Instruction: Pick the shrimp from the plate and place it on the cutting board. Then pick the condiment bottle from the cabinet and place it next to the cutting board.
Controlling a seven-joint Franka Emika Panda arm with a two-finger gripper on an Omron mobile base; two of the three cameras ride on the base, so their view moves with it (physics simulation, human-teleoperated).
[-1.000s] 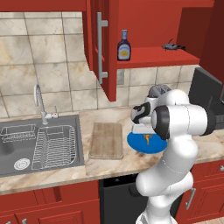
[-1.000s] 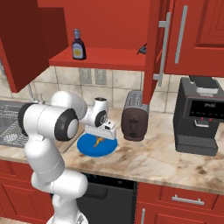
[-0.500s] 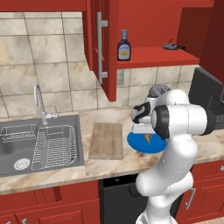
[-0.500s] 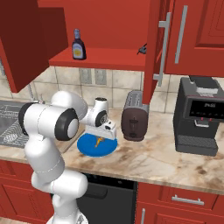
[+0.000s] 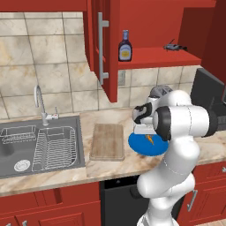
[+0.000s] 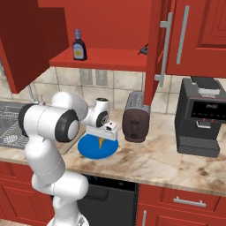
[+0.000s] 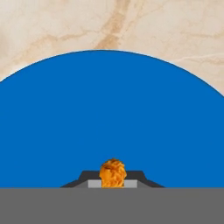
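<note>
At frame bottom, my gripper (image 7: 113, 183) pinches the tiny orange shrimp (image 7: 113, 172) above the round blue plate (image 7: 109, 113); I'd lift straight, gently.

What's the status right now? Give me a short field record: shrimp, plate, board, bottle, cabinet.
shrimp: orange piece pinched between the fingers, over the plate
plate: blue, on the counter right of the cutting board
cutting board: bare, between sink and plate
condiment bottle: upright on the cabinet shelf
cabinet: door open
gripper: shut on the shrimp
</note>
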